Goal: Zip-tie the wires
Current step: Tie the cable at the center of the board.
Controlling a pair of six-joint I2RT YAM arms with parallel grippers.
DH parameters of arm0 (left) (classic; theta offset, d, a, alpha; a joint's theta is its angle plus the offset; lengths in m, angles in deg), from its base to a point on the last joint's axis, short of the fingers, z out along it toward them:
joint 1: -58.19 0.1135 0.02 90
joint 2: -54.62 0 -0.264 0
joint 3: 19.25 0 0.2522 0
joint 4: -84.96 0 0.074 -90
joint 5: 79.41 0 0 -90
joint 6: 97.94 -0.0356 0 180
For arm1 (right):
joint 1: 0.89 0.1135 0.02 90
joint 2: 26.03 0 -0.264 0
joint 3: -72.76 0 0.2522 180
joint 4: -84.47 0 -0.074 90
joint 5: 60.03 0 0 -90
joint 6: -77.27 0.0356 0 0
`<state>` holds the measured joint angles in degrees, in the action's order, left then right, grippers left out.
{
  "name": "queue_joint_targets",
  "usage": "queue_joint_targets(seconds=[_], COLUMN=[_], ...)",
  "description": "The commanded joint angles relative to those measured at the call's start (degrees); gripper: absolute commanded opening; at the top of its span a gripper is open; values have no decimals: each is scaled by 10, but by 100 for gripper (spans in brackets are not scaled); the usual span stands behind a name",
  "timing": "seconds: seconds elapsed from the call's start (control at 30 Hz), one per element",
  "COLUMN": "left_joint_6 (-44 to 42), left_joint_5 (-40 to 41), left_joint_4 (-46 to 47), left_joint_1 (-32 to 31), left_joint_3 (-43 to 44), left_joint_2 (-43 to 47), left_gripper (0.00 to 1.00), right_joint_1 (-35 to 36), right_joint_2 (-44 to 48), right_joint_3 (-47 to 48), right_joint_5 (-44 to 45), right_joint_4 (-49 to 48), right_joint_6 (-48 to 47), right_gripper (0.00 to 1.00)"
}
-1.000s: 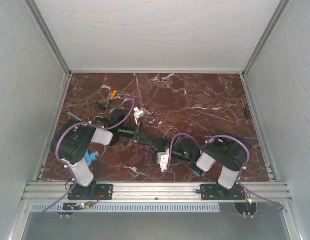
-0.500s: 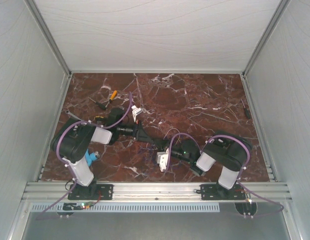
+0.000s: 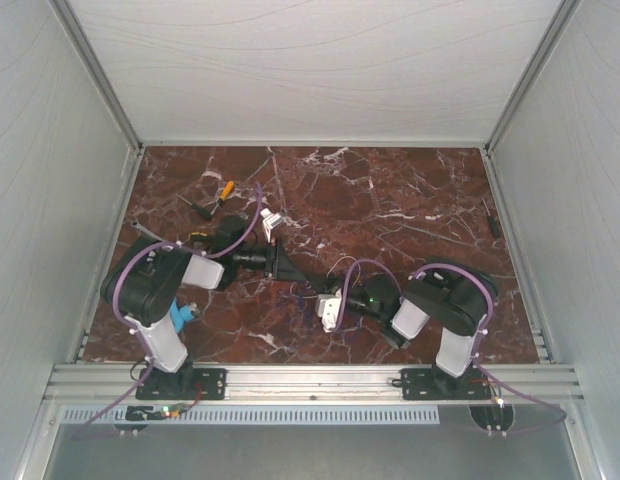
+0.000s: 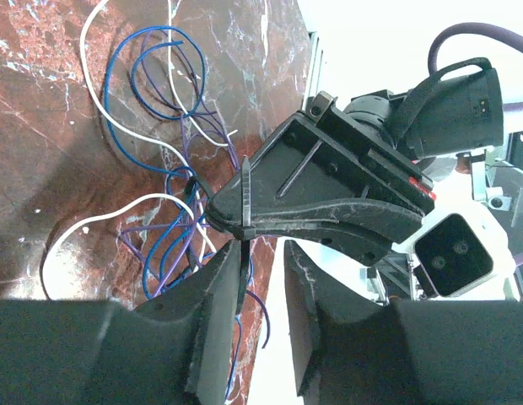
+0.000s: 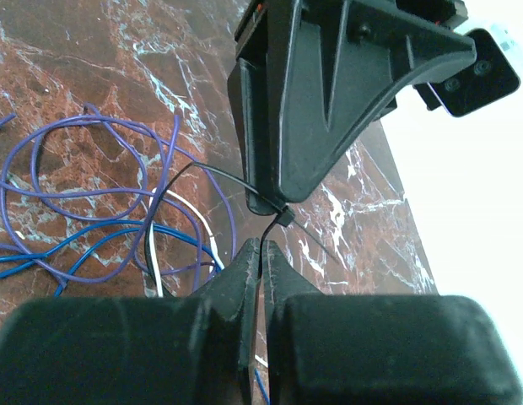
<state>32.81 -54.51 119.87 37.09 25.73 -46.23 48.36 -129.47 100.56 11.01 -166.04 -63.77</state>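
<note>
The wires (image 4: 164, 135) are thin blue, purple and white loops lying on the red marble; they also show in the right wrist view (image 5: 93, 202) and faintly in the top view (image 3: 293, 295). The zip tie (image 4: 245, 198) is a thin black strip looped round the bundle, its head (image 5: 283, 218) just above my right fingertips. My right gripper (image 5: 261, 246) is shut on the zip tie's strap just below its head; it also shows in the left wrist view (image 4: 223, 211). My left gripper (image 4: 263, 261) is open, with the strip lying against its left finger (image 4: 219, 295). Both grippers meet tip to tip at mid-table (image 3: 315, 288).
An orange-handled screwdriver (image 3: 226, 189) and small dark tools (image 3: 202, 209) lie at the back left. A dark tool (image 3: 494, 222) lies by the right wall. White walls close three sides. Purple cables (image 3: 252, 222) arch over both arms.
The left gripper has drawn back a little to the left. The right wrist has barely moved, still on the zip tie.
</note>
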Motion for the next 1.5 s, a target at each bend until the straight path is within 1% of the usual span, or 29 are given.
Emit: queue_joint_targets(seconds=[0.0, 0.17, 0.23, 0.3, 0.4, 0.67, 0.7, 0.8, 1.0, 1.2, 1.33, 1.47], left_joint_6=[-17, -80, -106, -113, -114, -106, -98, -84, -66, -40, -35, -31], left_joint_5=[25, 84, 106, 109, 93, 18, 11, -7, -35, -43, -44, -45], left_joint_4=[19, -86, -112, -109, -90, -3, 20, 43, 92, 133, 139, 146], left_joint_1=[4, 4, 4, 4, 4, 3, 3, 1, -8, -9, -10, -10], left_joint_3=[-1, -4, -4, -6, 1, 0, 0, 7, 11, 13, 16, 18], left_joint_2=[33, 86, 105, 115, 113, 69, 60, 35, 3, -22, -30, -34], left_gripper=[32, 45, 50, 52, 53, 48, 46, 41, 37, 32, 29, 24], right_joint_1=[-12, -18, -20, -21, -21, -25, -25, -26, -27, -27, -27, -27], right_joint_2=[-8, -6, -5, -2, 0, 12, 12, 12, 13, 11, 11, 10], right_joint_3=[-3, -3, -4, -5, -7, -12, -11, -11, -11, -9, -9, -9], right_joint_5=[-40, -58, -65, -69, -71, -76, -76, -74, -75, -76, -76, -77], right_joint_4=[-89, -89, -89, -89, -89, -89, -89, -89, -89, -89, -89, -89], right_joint_6=[22, 22, 24, 25, 28, 35, 35, 35, 38, 40, 39, 40], right_gripper=[0, 0, 0, 0, 0, 0, 0, 0, 0, 0, 0, 0])
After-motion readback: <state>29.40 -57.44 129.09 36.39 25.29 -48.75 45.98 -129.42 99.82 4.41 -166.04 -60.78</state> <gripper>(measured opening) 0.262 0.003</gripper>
